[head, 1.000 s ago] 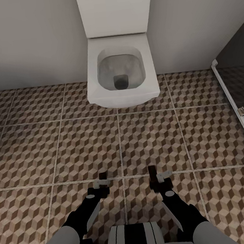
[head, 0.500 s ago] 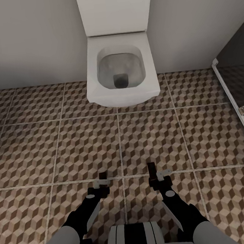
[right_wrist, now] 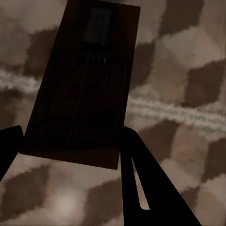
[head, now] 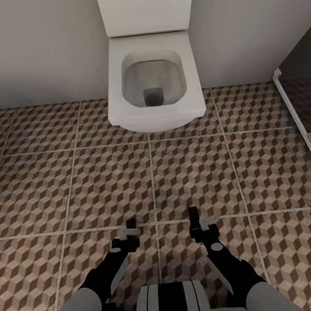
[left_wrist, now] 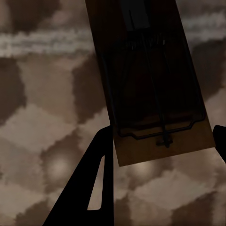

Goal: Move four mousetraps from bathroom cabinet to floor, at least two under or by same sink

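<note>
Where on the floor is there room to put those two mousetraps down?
Bare bathroom floor stretches between the toilet and both grippers, left and right. It narrows beside the white frame at the right edge.

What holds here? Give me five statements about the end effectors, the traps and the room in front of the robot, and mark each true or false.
1. The left end effector is shut on a mousetrap. True.
2. The right end effector is open with nothing in it. False: it grips a second mousetrap between its fingers.
3. A toilet stands against the wall straight ahead of the robot. True.
4. The toilet's lid is down over the bowl. False: the lid is up and the bowl lies open.
5. The bathroom floor is plain white tile. False: it has a brown, beige and white cube pattern with pale grout lines.
</note>
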### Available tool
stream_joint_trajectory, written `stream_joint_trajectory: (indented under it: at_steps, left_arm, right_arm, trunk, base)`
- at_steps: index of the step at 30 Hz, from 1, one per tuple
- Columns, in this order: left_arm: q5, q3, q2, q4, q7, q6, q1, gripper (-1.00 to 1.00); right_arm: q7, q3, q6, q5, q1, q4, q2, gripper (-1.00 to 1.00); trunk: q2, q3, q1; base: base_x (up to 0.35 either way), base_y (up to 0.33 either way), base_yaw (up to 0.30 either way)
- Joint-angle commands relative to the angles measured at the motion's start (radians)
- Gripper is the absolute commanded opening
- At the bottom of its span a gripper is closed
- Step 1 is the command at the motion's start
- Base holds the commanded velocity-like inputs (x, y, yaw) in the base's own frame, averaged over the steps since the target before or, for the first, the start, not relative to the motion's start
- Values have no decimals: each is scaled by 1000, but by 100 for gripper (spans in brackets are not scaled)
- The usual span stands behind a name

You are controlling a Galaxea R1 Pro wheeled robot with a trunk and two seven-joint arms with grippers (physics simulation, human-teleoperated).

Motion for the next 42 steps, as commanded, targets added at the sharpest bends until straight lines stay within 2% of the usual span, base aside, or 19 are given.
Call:
stream_joint_trajectory:
  at_steps: [1,6,12,16,21,42]
  left_arm:
    - [15,-8,1,0,9,5,0,-100]
    - [14,-9,1,-2,9,2,0,-100]
    - [14,-12,2,-50,13,-84,2,-100]
    - [13,-51,6,-78,15,-120,4,-100]
    - [13,-62,8,-88,15,-125,5,-100]
    - [13,-64,8,-79,13,-124,5,-100]
  right_arm:
    - [-4,4,6,-3,0,-2,0,-100]
    - [-4,5,5,-2,0,-2,0,-100]
    - [-4,6,-1,-2,0,-2,1,-100]
    - [-4,6,-3,-2,0,-2,1,-100]
    - [-4,6,-3,-2,0,-2,0,-100]
    - [-6,2,-3,0,0,-6,2,-100]
  trunk:
    - [0,-2,0]
    - [0,-10,0]
    - [0,-14,0]
    - [0,-14,0]
    - [0,-14,0]
    - [0,-21,0]
  base:
    - [0,0,0]
    - [0,0,0]
    - [0,0,0]
    - [0,0,0]
    - [0,0,0]
    - [0,0,0]
